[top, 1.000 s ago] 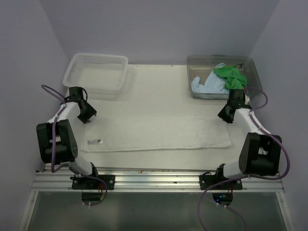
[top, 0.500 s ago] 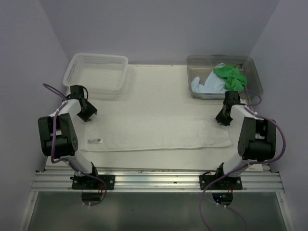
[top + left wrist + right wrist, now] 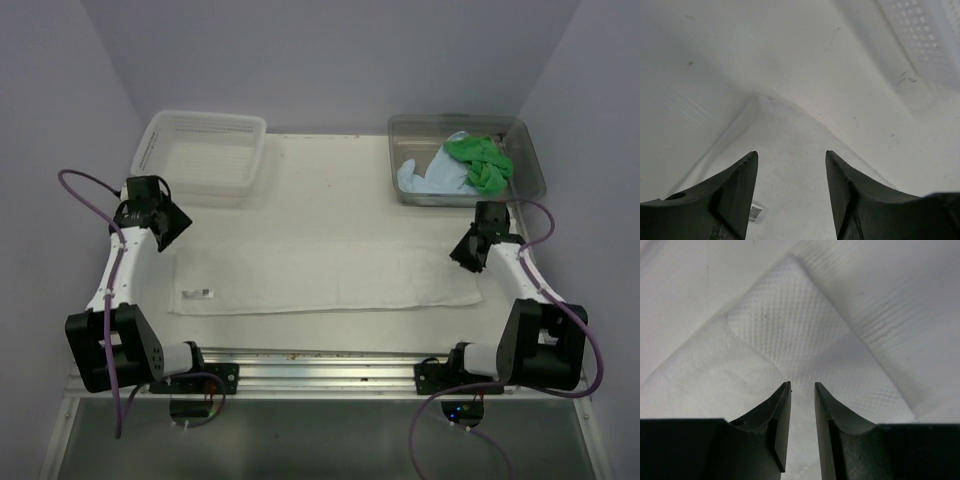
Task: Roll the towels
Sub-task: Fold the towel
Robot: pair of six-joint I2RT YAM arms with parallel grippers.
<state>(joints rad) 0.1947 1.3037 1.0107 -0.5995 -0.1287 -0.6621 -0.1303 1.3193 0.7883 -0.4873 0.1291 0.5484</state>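
Basket (image 3: 205, 155): white lattice, upper left.
Tub (image 3: 415, 130): clear, upper right.
Towel (image 3: 330, 278): white, waffle-textured.
Left jaws: open.
Right jaws: barely open.

- White links and black joints are seen on the left arm (image 3: 112, 272) and right arm (image 3: 522, 268).
- Purple cables (image 3: 80, 173) are looped alongside (one per arm).
- Dark tapered fingers (image 3: 735, 195) are fitted to the left gripper (image 3: 790, 153).

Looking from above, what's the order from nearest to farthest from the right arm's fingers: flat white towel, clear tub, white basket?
1. White towel, its right end beneath the right fingers.
2. Clear tub, back right corner.
3. White basket, back left corner.
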